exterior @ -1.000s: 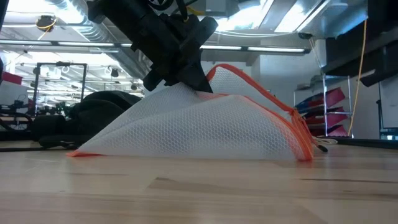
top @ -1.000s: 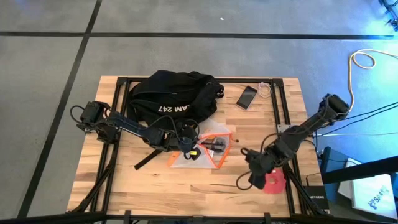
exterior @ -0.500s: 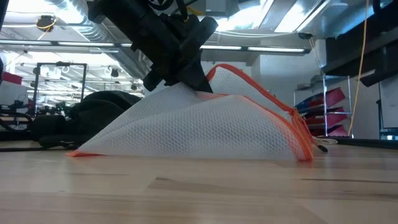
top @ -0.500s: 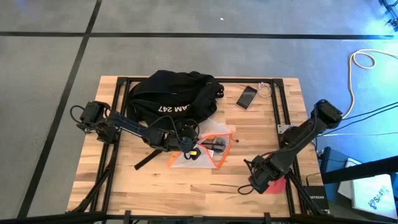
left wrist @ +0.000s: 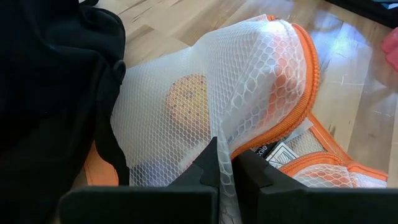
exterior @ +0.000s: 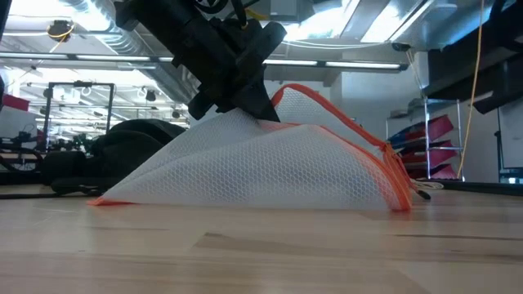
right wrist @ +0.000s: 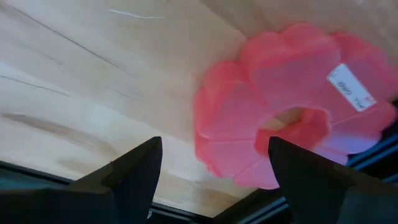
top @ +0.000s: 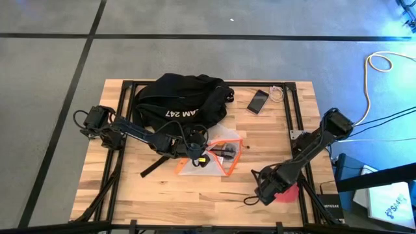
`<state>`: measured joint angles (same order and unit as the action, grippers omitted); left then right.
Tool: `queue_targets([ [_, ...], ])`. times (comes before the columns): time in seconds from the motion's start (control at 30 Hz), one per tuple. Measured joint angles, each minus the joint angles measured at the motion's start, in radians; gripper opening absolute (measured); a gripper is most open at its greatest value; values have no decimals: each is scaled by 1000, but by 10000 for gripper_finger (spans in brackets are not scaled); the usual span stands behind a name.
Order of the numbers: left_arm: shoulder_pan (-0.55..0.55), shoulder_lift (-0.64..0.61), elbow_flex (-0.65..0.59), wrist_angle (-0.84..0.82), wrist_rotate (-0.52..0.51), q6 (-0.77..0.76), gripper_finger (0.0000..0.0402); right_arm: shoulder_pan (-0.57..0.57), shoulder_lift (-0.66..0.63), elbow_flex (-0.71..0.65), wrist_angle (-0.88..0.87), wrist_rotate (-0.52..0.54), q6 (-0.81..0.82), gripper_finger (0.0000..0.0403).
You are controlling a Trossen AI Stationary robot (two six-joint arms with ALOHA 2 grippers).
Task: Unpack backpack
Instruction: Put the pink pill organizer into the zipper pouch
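The backpack [top: 182, 104] is a large, soft black fabric bag lying slumped at the far middle of the wooden table [top: 130, 195]. White lettering "AM 247" runs across the side that faces up, and a black strap [top: 153, 167] trails from it toward the near edge. In the low view it shows only as a dark mound [exterior: 122, 147] behind the mesh pouch, with its shape hard to read.

Just in front of the backpack lies a white mesh pouch [top: 218, 156] with an orange zip edge. The left gripper [top: 198, 158] is clenched on a fold of this mesh, and in the left wrist view the two fingers [left wrist: 211, 171] pinch the netting between them. Inside the pouch a round orange thing [left wrist: 188, 99] and a printed label show, but the netting blurs them too much to name.

The right gripper [top: 262, 188] hangs near the table's near right corner with its fingers [right wrist: 134, 171] spread apart and holding nothing, just beside a pink flower-shaped ring [right wrist: 292, 118]. From above, the arm covers most of that ring.

A phone [top: 258, 101] lies flat to the right of the backpack, with a thin white cable [top: 278, 94] beside it.
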<state>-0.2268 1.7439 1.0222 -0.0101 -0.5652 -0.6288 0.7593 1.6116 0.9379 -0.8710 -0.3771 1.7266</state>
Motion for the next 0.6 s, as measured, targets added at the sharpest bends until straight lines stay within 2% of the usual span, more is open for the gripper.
queue_targets([
  [0.33, 0, 0, 0, 0, 0, 0, 0, 1, 11, -62, 38, 1, 0, 277],
  [0.43, 0, 0, 0, 0, 0, 0, 0, 0, 10, -93, 48, -4, 53, 277],
  [0.6, 1, 0, 0, 0, 0, 0, 0, 1, 10, -131, 147, -24, 51, 277],
])
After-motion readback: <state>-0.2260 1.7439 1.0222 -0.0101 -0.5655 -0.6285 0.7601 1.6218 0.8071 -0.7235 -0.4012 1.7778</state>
